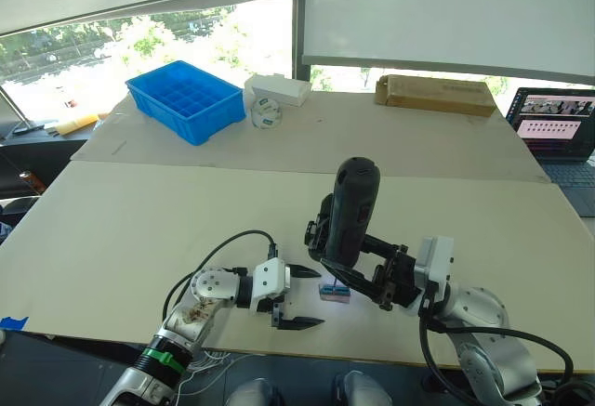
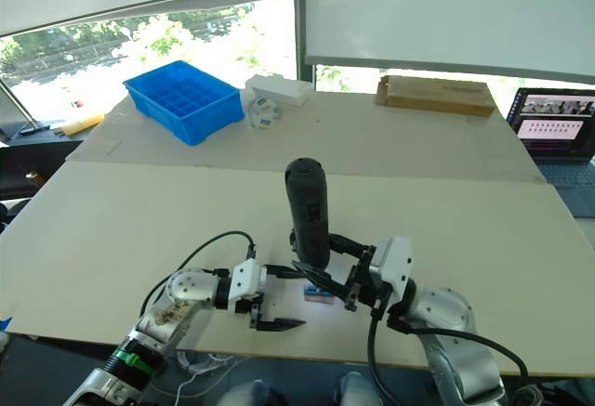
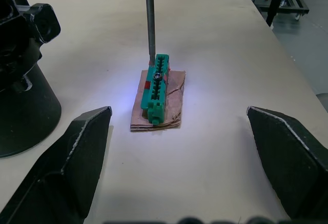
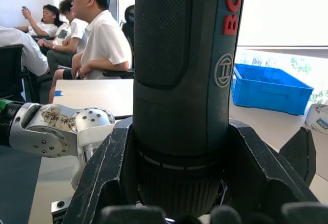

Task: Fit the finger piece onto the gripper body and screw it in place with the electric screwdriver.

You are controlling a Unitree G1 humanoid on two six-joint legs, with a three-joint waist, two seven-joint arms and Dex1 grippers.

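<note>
Left gripper (image 1: 302, 296) sits at the table's (image 1: 139, 239) near edge, 2 fingers spread wide, nothing between them. Just beyond it: small green-topped brown block (image 3: 157, 93) flat on the table. Right gripper (image 2: 327, 271) is clamped around the electric screwdriver (image 2: 307, 209), held upright, metal bit (image 3: 149, 19) touching down on the block's far end. Gripper body (image 3: 23, 75) stands just beside the block. Far side: blue bin (image 1: 184, 99), white box (image 1: 278, 89), cardboard box (image 1: 435, 94), laptop (image 1: 556, 127). Finger piece: can't tell where.

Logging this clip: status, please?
Right tool shut on screwdriver, upright, bit on green block. Left tool open, empty, beside it. Gripper body untouched.
</note>
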